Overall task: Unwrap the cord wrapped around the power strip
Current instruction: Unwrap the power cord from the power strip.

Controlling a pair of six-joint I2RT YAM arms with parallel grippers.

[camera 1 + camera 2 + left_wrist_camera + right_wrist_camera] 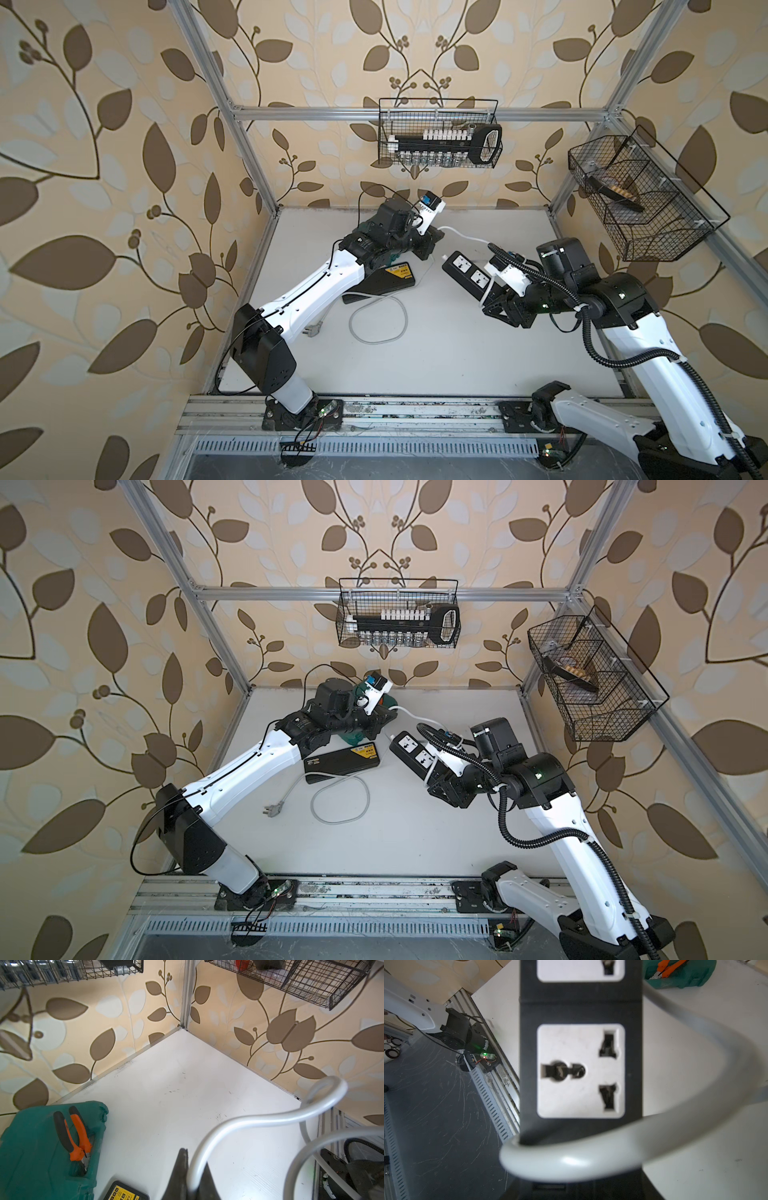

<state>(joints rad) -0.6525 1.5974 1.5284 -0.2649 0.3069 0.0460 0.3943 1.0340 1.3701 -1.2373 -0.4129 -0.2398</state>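
The right pincer (pixel 486 297) is clenched on the near end of the strip (pixel 467 272) and seems to hold it clear of the surface (pixel 457 365). The strip's long axis points away from that pincer, toward the far left, where the left pincer (pixel 432 244) is nipped shut on the cord (pixel 461 237).

So the left arm sits just past the strip's free end, with the cord running back from it in a soft curve. In the right wrist view one turn of cord (pixel 571 1161) crosses the strip (pixel 581 1012) close to the held end. To my eye that turn has to be led round the bar and off. The slack lies looped on the surface, ending at the plug (pixel 272 810).

The cord (pixel 259 1120) is round, smooth and slightly glossy, and bends easily. The strip is a hard matte black bar with flat white socket faces.
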